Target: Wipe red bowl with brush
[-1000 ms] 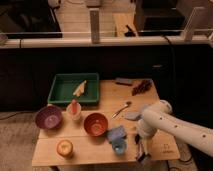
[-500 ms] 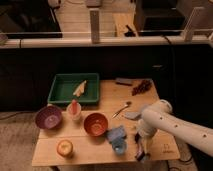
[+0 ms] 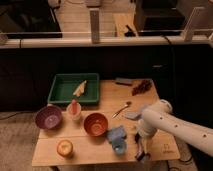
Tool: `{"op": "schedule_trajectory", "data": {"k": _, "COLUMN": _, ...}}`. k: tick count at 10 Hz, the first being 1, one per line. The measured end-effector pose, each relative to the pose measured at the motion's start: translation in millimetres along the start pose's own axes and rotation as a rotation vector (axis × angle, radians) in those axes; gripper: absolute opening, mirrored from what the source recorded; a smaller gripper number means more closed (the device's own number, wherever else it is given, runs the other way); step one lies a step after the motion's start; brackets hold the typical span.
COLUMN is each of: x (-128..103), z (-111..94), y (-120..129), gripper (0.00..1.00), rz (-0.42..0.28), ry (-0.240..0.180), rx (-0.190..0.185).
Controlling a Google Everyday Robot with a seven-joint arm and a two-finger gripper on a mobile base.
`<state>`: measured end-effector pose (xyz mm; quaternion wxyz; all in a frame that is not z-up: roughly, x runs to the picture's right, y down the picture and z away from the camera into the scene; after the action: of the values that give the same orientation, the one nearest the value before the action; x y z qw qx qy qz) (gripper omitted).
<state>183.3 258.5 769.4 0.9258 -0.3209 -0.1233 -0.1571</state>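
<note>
Claw is low at the near right edge of the tabletop, at the end of the white arm that reaches in from the right. Whether it is open or closed cannot be told. A small dark item with a pale part, taken to be the brush, lies directly under the claw; whether it is gripped is not discernible.

Red bowl stands upright at the tabletop's near middle, left of the claw and apart from it, with the blue cloth between them. Purple bowl is further left, a spoon is beyond the cloth, and the green tray is at the far left.

Assessment: the step in hand appears to be acquiring the brush; no wiping has begun. The next move calls for a secure hold on the brush, a lift clear of the cloth, travel left to the red bowl, then lowering the brush head into it.
</note>
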Motion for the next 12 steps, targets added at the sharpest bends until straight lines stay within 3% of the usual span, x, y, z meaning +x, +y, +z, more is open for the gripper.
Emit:
{"op": "schedule_trajectory", "data": {"k": 2, "x": -0.1, "z": -0.5, "y": -1.0, "gripper": 0.80, "rz": -0.033, "ry": 0.002, "rx": -0.007}}
{"op": "schedule_trajectory", "data": {"k": 6, "x": -7.3, "z": -7.0, "y": -7.3, "gripper": 0.80, "rz": -0.369, "ry": 0.030, "rx": -0.031}}
{"op": "schedule_trajectory", "data": {"k": 8, "x": -7.7, "z": -8.1, "y": -7.8, "gripper": 0.80, "rz": -0.489, "ry": 0.047, "rx": -0.024}}
{"op": "schedule_trajectory", "data": {"k": 9, "x": -4.2, "z": -9.6, "y": -10.6, "gripper": 0.80, "rz": -0.518, "ry": 0.071, "rx": -0.018}}
{"op": "schedule_trajectory", "data": {"k": 12, "x": 11.0, "z": -13.1, "y": -21.3, "gripper": 0.80, "rz": -0.515, "ry": 0.100, "rx": 0.002}}
